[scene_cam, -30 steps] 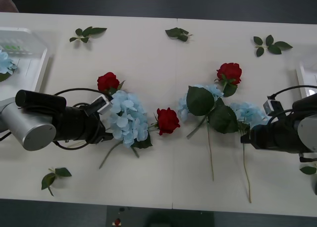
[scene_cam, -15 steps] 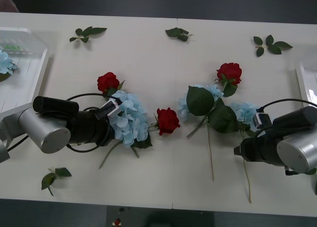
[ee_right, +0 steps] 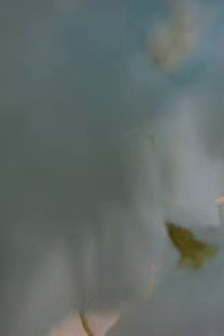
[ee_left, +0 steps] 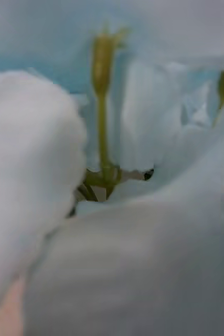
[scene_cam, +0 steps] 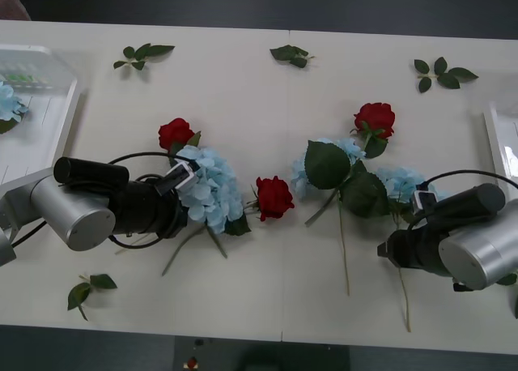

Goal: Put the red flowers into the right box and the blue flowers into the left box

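Three red flowers lie on the table: one [scene_cam: 176,133] left of centre, one [scene_cam: 274,197] in the middle, one [scene_cam: 375,118] right of centre. My left gripper [scene_cam: 184,211] is pushed into the near-left side of a blue flower [scene_cam: 210,189], whose petals [ee_left: 143,121] press close in the left wrist view. My right gripper [scene_cam: 387,249] sits by the thin stem of another blue flower [scene_cam: 402,183]; pale petals [ee_right: 91,157] crowd the right wrist view. A third blue flower [scene_cam: 324,162] has big dark leaves. The left box [scene_cam: 50,120] holds a blue bloom [scene_cam: 6,102]. The right box [scene_cam: 500,136] is at the right edge.
Loose green leaf sprigs lie at the back left [scene_cam: 143,55], back centre [scene_cam: 291,55], back right [scene_cam: 441,73] and near the front left [scene_cam: 89,290]. Long stems [scene_cam: 344,249] run toward the table's front edge.
The left arm pushed right into the blue bloom, which has shifted slightly back with its stem. The right arm swung left and forward, down beside the right blue flower's stem.
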`<control>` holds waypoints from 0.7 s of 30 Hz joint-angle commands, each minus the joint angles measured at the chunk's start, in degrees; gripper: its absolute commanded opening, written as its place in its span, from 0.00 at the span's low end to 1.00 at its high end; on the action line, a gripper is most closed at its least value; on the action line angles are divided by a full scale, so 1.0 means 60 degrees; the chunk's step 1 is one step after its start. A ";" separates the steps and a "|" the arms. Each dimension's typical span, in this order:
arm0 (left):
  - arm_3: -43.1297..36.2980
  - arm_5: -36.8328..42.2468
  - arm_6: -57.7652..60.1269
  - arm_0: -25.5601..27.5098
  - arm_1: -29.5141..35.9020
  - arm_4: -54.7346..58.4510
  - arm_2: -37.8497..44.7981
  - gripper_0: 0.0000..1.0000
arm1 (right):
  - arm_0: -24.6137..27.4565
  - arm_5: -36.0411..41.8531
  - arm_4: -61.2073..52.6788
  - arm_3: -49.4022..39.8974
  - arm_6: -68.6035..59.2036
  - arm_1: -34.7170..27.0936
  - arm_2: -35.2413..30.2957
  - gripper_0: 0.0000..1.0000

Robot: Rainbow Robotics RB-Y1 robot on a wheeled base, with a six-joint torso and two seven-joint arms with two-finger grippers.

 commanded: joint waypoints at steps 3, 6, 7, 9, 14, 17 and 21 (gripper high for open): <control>-0.0783 -0.0332 -0.0437 -0.0485 0.0426 0.0181 0.0169 0.00 | -0.0539 -0.0250 0.0274 0.0597 -0.0172 0.0480 0.0028 1.00; -0.1340 -0.0332 -0.0232 -0.0470 0.0748 0.0327 0.0462 0.00 | -0.0627 -0.0265 0.0362 0.0743 -0.0172 0.0539 0.0028 0.76; -0.1501 -0.0346 -0.0026 -0.0470 0.0880 0.0371 0.0535 0.00 | -0.0642 -0.0280 0.0406 0.0758 -0.0172 0.0553 0.0028 0.56; -0.1984 -0.0346 0.0559 -0.0470 0.1246 0.0474 0.0682 0.00 | -0.0642 -0.0280 0.0449 0.0758 -0.0158 0.0539 0.0028 0.04; -0.3039 -0.0332 0.1790 -0.0470 0.2242 0.0694 0.1107 0.00 | -0.0686 -0.0280 0.0435 0.0758 -0.0158 0.0495 0.0028 0.00; -0.3581 -0.0332 0.2889 -0.0397 0.2975 0.0855 0.1502 0.00 | -0.0700 -0.0280 0.0449 0.0758 -0.0143 0.0465 0.0028 0.00; -0.3918 -0.0185 0.4002 0.0277 0.3678 0.1031 0.2733 0.00 | -0.0715 -0.0309 0.0449 0.0729 -0.0084 0.0348 -0.0016 0.00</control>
